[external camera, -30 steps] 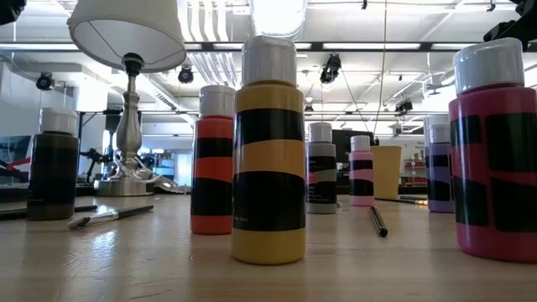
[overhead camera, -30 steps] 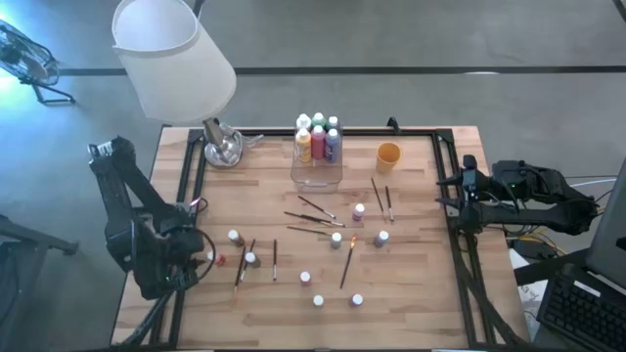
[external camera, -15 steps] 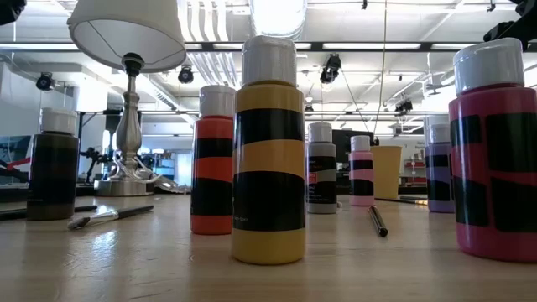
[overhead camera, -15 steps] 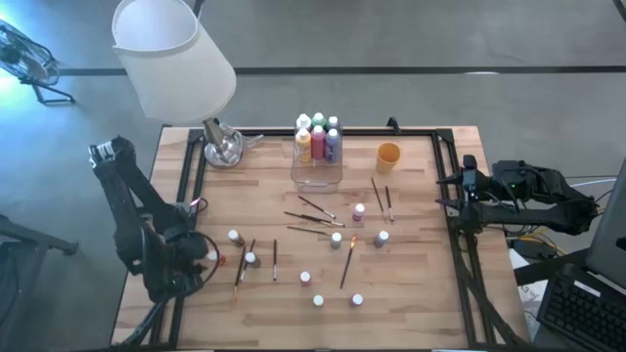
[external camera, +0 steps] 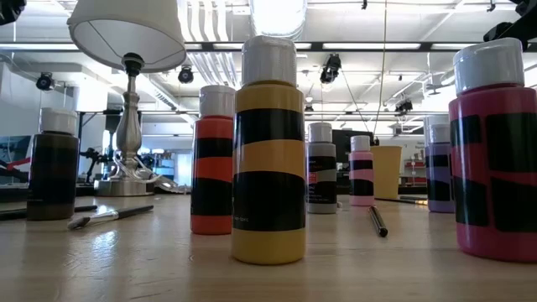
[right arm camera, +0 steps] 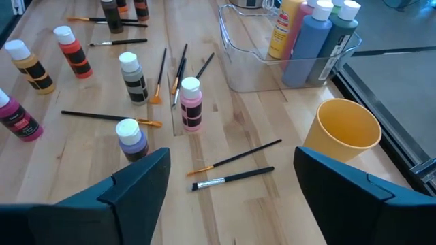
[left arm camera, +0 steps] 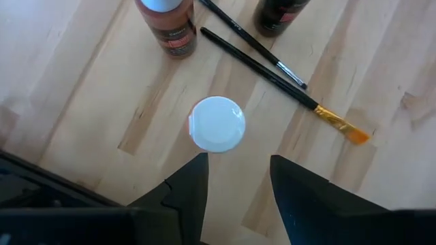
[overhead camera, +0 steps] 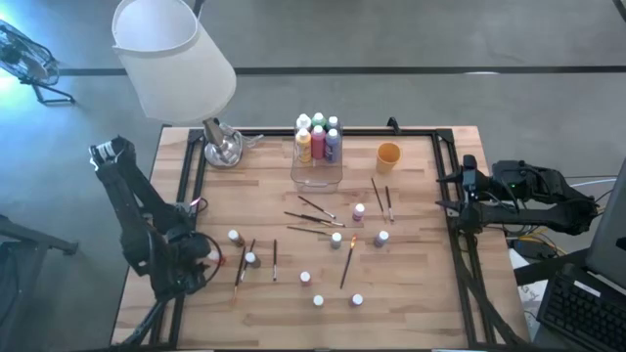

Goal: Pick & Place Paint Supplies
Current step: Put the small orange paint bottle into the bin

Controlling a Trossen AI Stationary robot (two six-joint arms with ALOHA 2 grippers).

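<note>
A: How far along is the sorting?

B: Six paint bottles (overhead camera: 318, 134) stand in the clear plastic box (overhead camera: 316, 174); more bottles and thin brushes (overhead camera: 311, 217) lie near it on the wooden desk (overhead camera: 411, 293).

A: The pincers?

B: The left pincer (left arm camera: 235, 180) hovers, parted, over a white-capped bottle (left arm camera: 216, 123); the right pincer (right arm camera: 228, 184) gapes empty.

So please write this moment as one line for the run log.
left claw: open, above white-capped bottle | right claw: open, at table's right edge, holding nothing | clear box: some bottles inside
</note>
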